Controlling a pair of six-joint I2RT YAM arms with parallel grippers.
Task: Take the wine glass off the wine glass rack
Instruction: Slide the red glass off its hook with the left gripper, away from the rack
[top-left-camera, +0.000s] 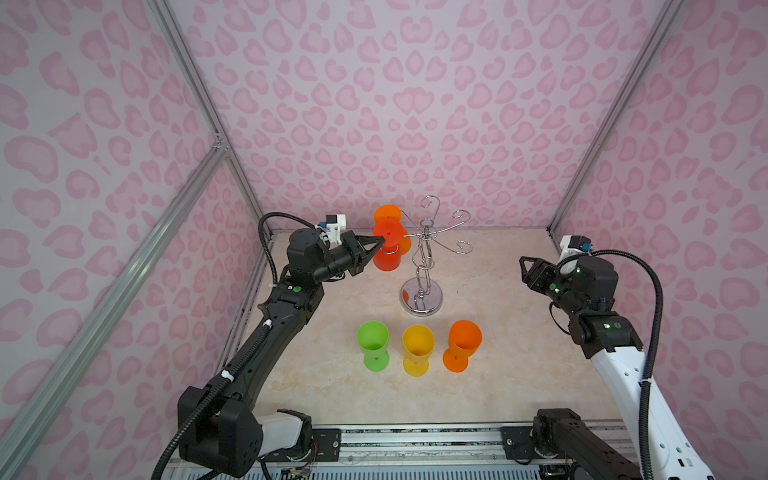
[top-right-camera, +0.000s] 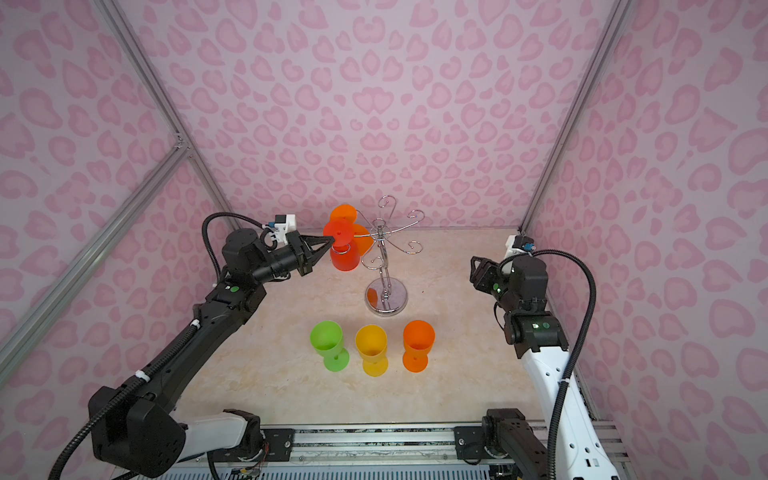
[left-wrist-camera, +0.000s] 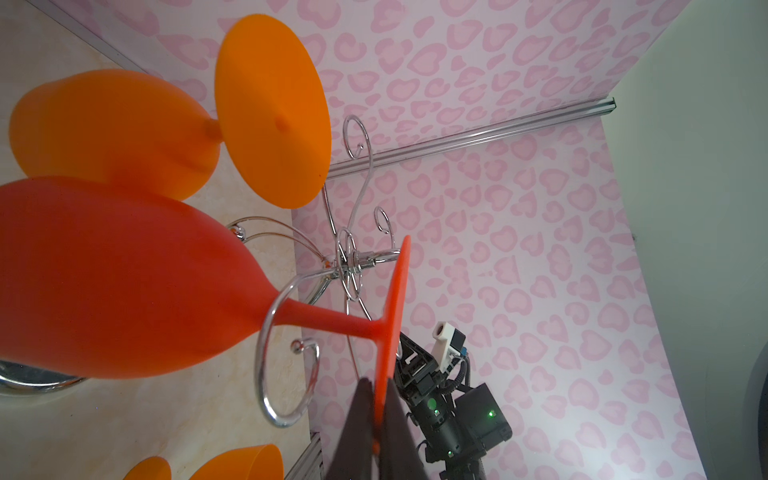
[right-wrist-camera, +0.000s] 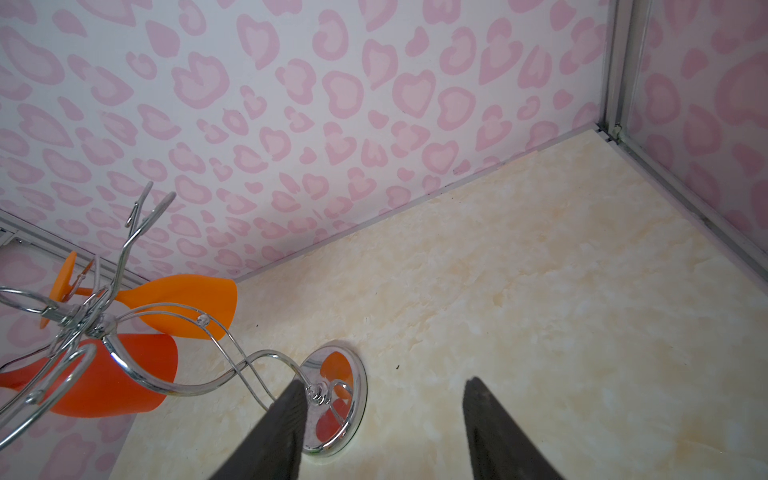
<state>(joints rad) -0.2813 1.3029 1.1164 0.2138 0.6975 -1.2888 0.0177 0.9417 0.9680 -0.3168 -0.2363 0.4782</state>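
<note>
Left end effector (left-wrist-camera: 379, 390) grips foot of red wine glass (left-wrist-camera: 124, 278), hanging bowl-down, seemingly vertical.

The left gripper (left-wrist-camera: 377, 388) is showing blurred, running off the edge. Ahead of its tips the red wine glass (left-wrist-camera: 124, 278) is getting cropped, covering part of the orange glass (left-wrist-camera: 112, 129) beyond.
</note>
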